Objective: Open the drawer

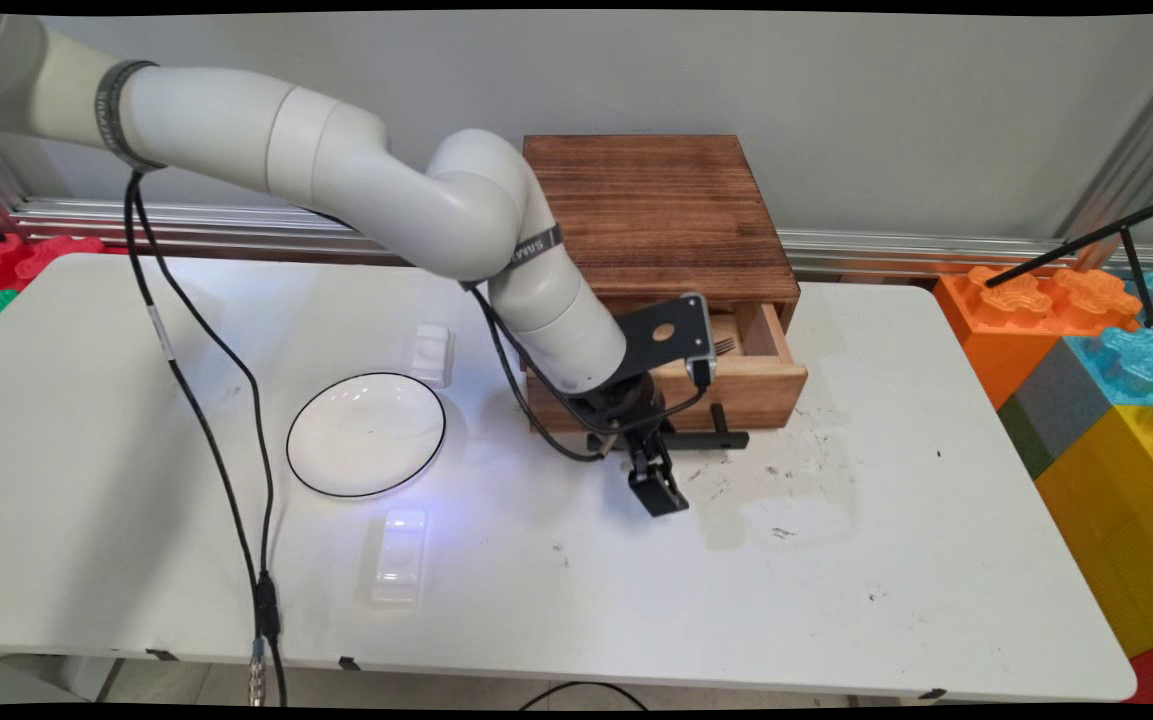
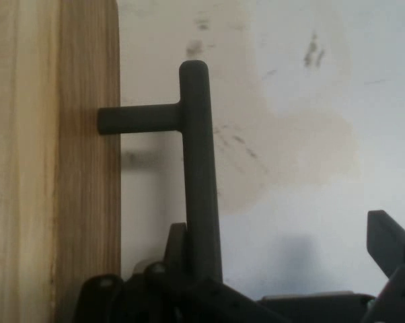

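Main view, left to right. Cables hanging from the arm at 9 o'clock over the table. Plate, white with dark rim, left of centre; small white dish touching or just beside its rim at 1 o'clock; second white dish near it at 5 o'clock. Wooden box at 12 o'clock by the wall, its drawer pulled partly out, a fork inside. Black bar handle on the drawer front. Gripper low over the table at the handle's left end, pointing toward 6 o'clock. Coloured blocks at 3 o'clock.

Hand view. Drawer front along the left edge; handle running upward from the linkage, one finger well apart at 4 o'clock: jaws spread wide, nothing clamped.
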